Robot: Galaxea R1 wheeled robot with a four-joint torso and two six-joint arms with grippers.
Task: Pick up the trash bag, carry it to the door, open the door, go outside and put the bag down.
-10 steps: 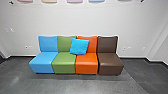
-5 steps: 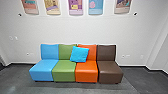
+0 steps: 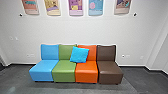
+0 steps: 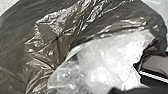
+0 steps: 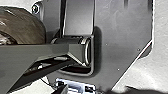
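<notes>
1. The big brown trash bag (image 4: pixel 15 37) is near the left wrist camera.
2. I can't tell if either gripper is wide, narrow or holding it.
3. A blue pillow (image 3: pixel 79 55) leans on green (image 3: pixel 65 52) and orange seats (image 3: pixel 86 72).

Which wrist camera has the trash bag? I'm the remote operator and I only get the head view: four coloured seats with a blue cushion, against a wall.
Observer: The left wrist view has it large: the trash bag is dark and crinkled, with a paler, cloudy patch of plastic beside the dark film.
Operator: And from the right wrist, is there anything that could be the bag too?
Observer: Yes, a rounded brown bulge, probably the same bag, shows next to the robot's wide dark plate.
</notes>
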